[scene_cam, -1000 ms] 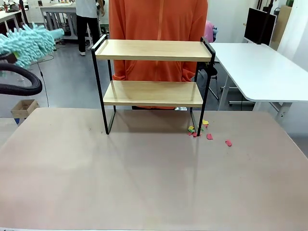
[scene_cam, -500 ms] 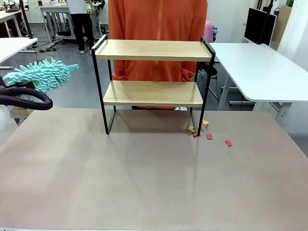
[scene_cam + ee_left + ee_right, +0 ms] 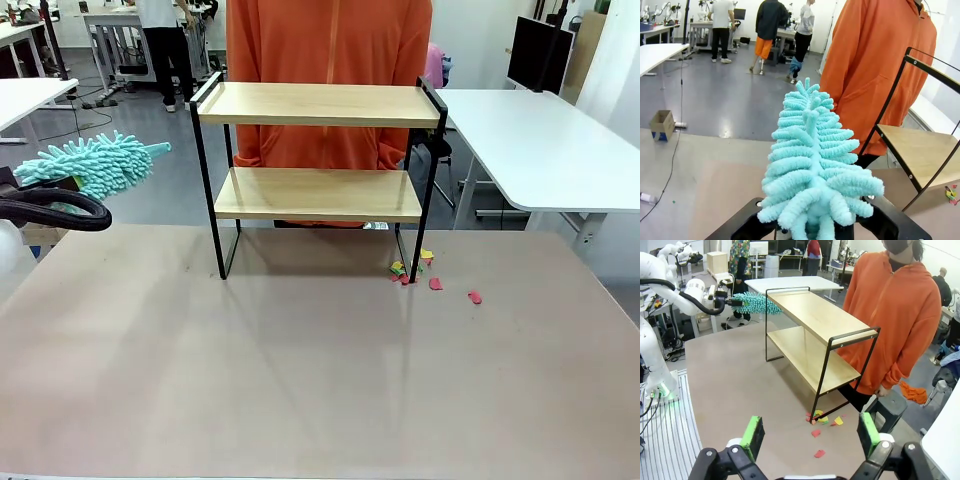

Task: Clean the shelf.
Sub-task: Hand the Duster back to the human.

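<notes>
- Left gripper (image 3: 812,232), at the frame's bottom, is clamped on a turquoise chenille duster (image 3: 812,170).
- Right gripper (image 3: 810,432): fingers spread wide, holding nothing.
- Shelf (image 3: 318,150) stands upper centre on the table (image 3: 300,380); paper scraps (image 3: 430,280) lie at its right leg.

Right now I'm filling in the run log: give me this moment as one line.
left fingers: shut on duster | duster: left of shelf, apart | right fingers: open | scraps: by shelf's right leg

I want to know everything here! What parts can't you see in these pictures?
- Left gripper, left wrist view: the teal duster covers its fingers and the duster's own handle.
- Colored scraps by the shelf, front view: too small to identify.
- Person's hands, front view: behind the person's orange hoodie and the shelf.
</notes>
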You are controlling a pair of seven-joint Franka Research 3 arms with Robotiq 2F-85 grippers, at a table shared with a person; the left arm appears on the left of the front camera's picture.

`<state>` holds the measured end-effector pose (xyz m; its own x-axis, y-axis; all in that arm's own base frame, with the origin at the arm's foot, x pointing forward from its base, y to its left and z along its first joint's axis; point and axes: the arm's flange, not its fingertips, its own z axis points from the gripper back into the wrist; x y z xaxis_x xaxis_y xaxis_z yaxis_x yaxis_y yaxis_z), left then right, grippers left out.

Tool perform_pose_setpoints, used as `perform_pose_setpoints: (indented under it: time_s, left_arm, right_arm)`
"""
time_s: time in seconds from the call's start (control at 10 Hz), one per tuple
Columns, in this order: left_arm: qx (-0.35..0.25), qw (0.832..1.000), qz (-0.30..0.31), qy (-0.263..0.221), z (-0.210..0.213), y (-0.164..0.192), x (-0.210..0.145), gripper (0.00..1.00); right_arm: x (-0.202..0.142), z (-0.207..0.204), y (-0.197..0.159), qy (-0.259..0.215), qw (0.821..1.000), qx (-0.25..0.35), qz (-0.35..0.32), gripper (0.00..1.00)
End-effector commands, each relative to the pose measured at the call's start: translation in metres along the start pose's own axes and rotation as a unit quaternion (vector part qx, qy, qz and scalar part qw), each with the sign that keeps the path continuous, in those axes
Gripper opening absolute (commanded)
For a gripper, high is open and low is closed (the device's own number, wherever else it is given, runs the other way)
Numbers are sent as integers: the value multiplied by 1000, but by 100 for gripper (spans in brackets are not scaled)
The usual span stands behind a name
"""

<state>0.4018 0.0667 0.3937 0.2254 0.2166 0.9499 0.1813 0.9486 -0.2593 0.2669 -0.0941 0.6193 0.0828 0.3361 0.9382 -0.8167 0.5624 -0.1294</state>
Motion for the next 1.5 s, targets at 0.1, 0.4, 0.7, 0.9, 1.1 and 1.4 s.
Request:
perform_pose_setpoints:
  time_s: [0.1,0.4,0.7,0.9,1.1,1.4]
  left_arm:
    - [1,1000,-10,-4,1,0,4,18]
    - [1,1000,-10,-4,1,0,4,18]
    - [1,1000,-10,-4,1,0,4,18]
    - [1,1000,-10,-4,1,0,4,18]
    - [1,1000,-10,-4,1,0,4,18]
    - [-20,1000,-10,6,13,-6,15,100]
  right_arm:
    - [3,-2,0,-10,1000,-1,3,100]
    - [3,-2,0,-10,1000,-1,3,100]
    - [3,-2,0,-10,1000,-1,3,100]
    - [3,-2,0,-10,1000,-1,3,100]
    - [3,-2,0,-10,1000,-1,3,100]
    - [3,-2,0,-10,1000,-1,3,100]
